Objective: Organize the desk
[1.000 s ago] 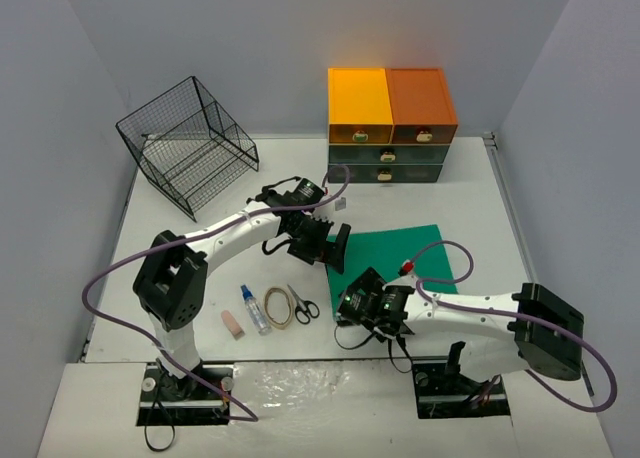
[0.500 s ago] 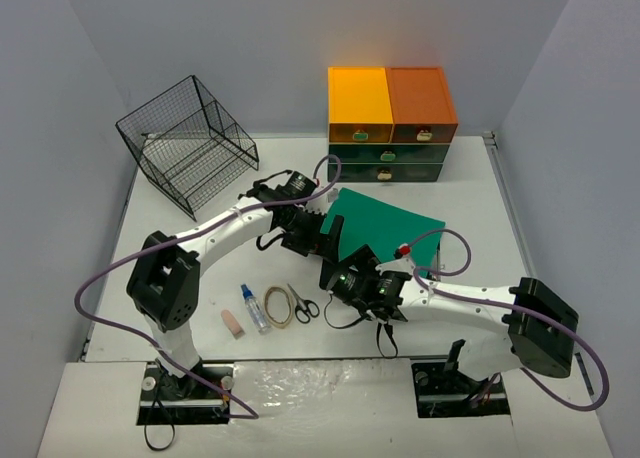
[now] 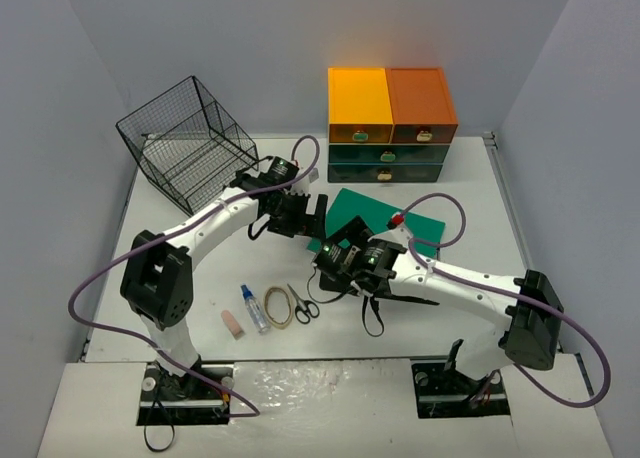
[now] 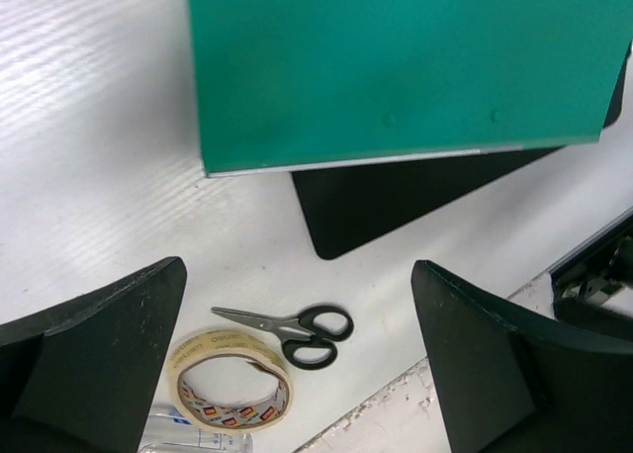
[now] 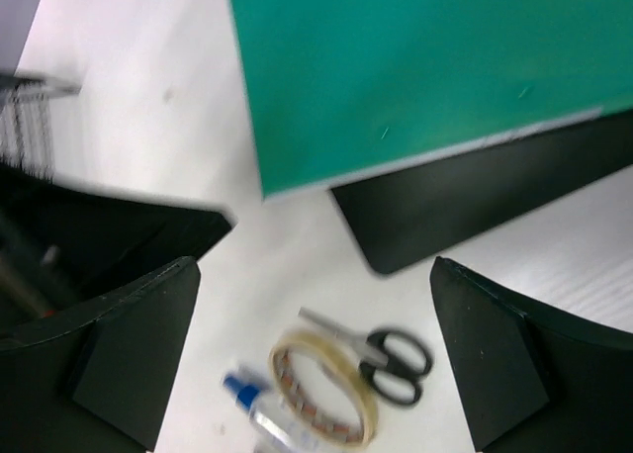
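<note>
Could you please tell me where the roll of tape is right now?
The tape roll lies on the desk in the top view, left of centre toward the near edge, between the small bottle and the scissors.

The gripper point(image 4: 300, 275), spread wide, hovers over the white bench point(image 4: 89, 156); scissors point(image 4: 297, 329) and a tape roll point(image 4: 232, 379) lie between its fingers, with a green folder point(image 4: 396, 67) beyond.

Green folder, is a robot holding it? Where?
No. The green folder is not gripped; the left end effector and right end effector stand open, nothing between them.
</note>
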Robot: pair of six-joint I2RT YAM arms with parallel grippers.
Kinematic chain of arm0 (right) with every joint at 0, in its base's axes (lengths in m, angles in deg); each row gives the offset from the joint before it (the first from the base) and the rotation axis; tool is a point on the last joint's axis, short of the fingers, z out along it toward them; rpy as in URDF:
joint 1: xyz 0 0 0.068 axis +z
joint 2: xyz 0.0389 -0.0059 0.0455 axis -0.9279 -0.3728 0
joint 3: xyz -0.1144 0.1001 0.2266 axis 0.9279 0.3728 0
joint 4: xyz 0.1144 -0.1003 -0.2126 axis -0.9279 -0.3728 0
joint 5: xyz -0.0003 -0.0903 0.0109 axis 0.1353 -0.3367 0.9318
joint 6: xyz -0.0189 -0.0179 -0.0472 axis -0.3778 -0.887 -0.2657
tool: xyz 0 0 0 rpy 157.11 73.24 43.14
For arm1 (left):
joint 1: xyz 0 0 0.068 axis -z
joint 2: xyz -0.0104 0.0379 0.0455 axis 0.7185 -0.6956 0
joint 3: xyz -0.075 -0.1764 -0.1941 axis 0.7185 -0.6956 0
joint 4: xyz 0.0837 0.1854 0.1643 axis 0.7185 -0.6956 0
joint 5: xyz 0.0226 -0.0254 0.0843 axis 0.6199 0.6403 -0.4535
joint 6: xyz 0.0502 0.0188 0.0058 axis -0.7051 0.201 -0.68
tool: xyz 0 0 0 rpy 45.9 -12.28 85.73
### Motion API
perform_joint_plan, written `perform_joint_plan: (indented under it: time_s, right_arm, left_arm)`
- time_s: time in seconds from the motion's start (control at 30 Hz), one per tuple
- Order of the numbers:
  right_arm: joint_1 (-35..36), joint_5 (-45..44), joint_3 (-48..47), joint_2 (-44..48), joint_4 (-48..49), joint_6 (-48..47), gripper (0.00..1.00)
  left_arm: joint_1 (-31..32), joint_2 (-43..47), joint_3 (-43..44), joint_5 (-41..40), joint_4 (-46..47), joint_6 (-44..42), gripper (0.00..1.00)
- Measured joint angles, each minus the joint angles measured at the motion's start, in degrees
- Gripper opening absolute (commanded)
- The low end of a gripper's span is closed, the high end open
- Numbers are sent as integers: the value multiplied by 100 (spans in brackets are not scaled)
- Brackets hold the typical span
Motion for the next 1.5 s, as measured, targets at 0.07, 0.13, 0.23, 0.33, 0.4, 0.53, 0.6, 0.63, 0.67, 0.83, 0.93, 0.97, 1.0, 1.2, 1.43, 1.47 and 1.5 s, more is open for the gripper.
perform_joint_plan:
  time_s: [0.07,0.13,0.23,0.33,0.4,0.53,0.6,0.63,0.67,0.83,0.93,0.97,1.0,1.2,1.43,1.47,1.5]
  right_arm:
    - [-371,-113,0,-23,-91,-139,100]
    - [-814,-229,10,-8,-49,-433,100]
    - [-1388,-330,208,134,355,-1119,100]
    - [-1864,-288,414,278,695,-1795,100]
    - [-2148,-182,495,305,969,-2252,100]
    - [-2699,334,650,216,1577,-3160,100]
    - [-3014,667,674,60,1748,-3475,100]
    - [-3166,845,677,-48,1796,-3599,100]
    - [-3312,1025,679,-163,1834,-3717,100]
    - [-3827,1692,523,-744,1579,-4211,100]
    - [-3895,1885,410,-771,1272,-4360,100]
    - [-3916,1926,372,-760,1170,-4388,100]
    - [-3926,1953,356,-743,1102,-4401,100]
    - [-3970,2061,460,-502,732,-4402,100]
    - [-3967,2224,948,49,407,-4209,100]
    - [-3964,2237,1041,152,381,-4168,100]
    - [-3957,2250,1158,275,361,-4122,100]
  left_arm:
    - [-152,-54,18,-21,39,55,97]
    - [-305,-140,25,-23,101,114,97]
    - [-497,-333,28,-17,225,213,97]
    - [-665,-503,32,25,318,314,97]
    - [-747,-576,34,58,374,383,97]
    - [-839,-614,50,92,474,474,97]
    - [-851,-615,102,106,492,483,97]
    - [-852,-616,132,117,496,483,97]
    - [-852,-616,161,130,500,482,97]
    - [-850,-618,235,181,520,479,97]
    - [-862,-645,236,208,524,479,97]
    - [-869,-663,237,225,525,479,97]
    - [-876,-691,240,247,527,479,97]
    - [-927,-899,269,418,551,506,97]
    - [-953,-1094,478,617,621,583,97]
    - [-952,-1130,551,633,615,587,97]
    - [-948,-1175,646,632,585,581,97]
